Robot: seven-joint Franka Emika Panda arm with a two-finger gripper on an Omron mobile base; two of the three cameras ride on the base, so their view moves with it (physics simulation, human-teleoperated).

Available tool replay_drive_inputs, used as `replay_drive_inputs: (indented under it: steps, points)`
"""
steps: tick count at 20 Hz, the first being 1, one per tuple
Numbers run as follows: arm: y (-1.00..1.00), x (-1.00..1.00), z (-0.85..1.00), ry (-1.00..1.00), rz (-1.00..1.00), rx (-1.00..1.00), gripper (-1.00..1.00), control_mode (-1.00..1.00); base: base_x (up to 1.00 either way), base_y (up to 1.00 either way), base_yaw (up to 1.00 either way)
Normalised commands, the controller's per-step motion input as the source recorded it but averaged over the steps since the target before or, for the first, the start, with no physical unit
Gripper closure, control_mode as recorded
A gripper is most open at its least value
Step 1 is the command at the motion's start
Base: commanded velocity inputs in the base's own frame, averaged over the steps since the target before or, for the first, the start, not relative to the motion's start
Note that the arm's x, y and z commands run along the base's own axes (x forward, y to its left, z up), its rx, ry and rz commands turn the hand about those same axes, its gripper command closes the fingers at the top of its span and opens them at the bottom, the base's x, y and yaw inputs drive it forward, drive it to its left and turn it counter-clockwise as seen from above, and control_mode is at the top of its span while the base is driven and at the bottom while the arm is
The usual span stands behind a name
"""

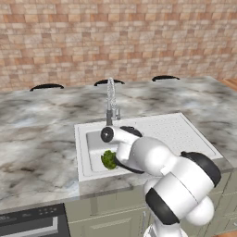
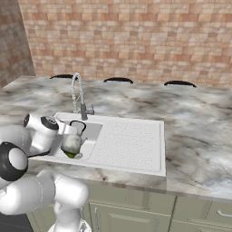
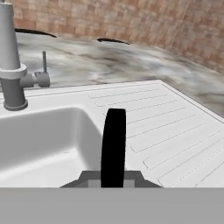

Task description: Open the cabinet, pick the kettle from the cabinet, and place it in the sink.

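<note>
The white sink [image 2: 136, 170] is set in grey-veined marble, with its basin [image 1: 92, 143] on the left. Low inside that basin hangs the small silver-grey kettle [image 2: 71, 142], over a green leafy thing [image 1: 109, 160] that lies on the basin floor. My gripper [image 2: 72, 128] is shut on the kettle's thin black handle [image 3: 113, 146], which stands upright in the middle of the hand view. In the left base view my own arm hides the kettle. The cabinet is below the counter.
A tall chrome tap [image 2: 78, 97] rises at the basin's back rim, close to my hand. The ribbed draining board [image 1: 178, 132] lies to the right. Three dark curved chair backs [image 1: 109, 82] line the counter's far edge before a brick wall. Pale green drawers [image 2: 199, 213] sit below.
</note>
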Motion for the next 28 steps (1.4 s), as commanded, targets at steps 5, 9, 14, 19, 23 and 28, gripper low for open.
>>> replay_drive_inputs:
  steps: [5,9,14,19,23,28]
  points:
    - [0.02,0.21,-0.14,0.0,-0.12,0.0,1.0,-1.0,0.0,0.0,0.0]
    - [0.0,0.2,-0.13,0.0,-0.11,0.0,1.0,-1.0,0.0,0.0,0.0]
    - [0.0,0.11,-0.15,0.0,-0.04,0.0,1.0,-1.0,0.0,0.0,0.0]
    - [-0.01,0.01,-0.2,-0.01,0.0,-0.03,1.0,-1.0,0.0,0.0,0.0]
    - [-0.07,0.0,-0.18,-0.02,0.0,-0.08,1.0,-1.0,0.0,0.0,0.0]
    - [-0.04,0.03,-0.16,-0.01,0.0,-0.09,1.0,-1.0,0.0,0.0,0.0]
